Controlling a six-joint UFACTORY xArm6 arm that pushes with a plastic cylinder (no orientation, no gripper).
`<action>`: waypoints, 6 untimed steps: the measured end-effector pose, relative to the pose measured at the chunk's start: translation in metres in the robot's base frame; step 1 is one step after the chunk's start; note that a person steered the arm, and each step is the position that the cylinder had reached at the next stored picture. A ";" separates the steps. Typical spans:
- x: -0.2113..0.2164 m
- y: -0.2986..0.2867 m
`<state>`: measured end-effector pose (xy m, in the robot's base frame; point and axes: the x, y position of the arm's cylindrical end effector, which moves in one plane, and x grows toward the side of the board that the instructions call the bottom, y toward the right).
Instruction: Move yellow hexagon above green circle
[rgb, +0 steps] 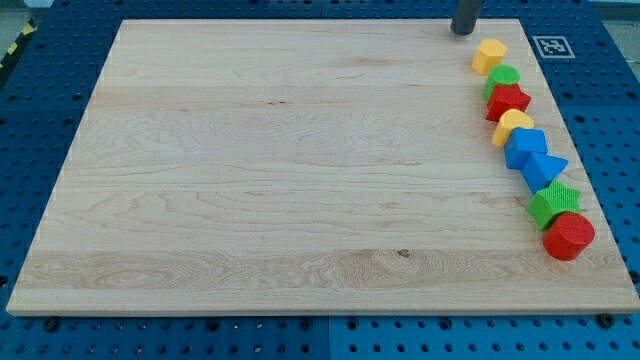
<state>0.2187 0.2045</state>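
Observation:
The yellow hexagon (489, 56) lies at the view's top right of the wooden board, at the top of a row of blocks along the right edge. The green circle (503, 77) lies just below it, touching it. My tip (462, 31) is at the board's top edge, a little above and to the left of the yellow hexagon, apart from it.
Below the green circle the row runs down the right edge: a red star (508, 101), a yellow block (513, 126), a blue block (525, 147), a blue triangle (545, 169), a green star (553, 204), a red cylinder (569, 236). A marker tag (552, 46) lies off the board.

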 end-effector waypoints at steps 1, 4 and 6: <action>0.006 0.010; 0.019 0.010; 0.042 0.018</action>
<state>0.2609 0.2225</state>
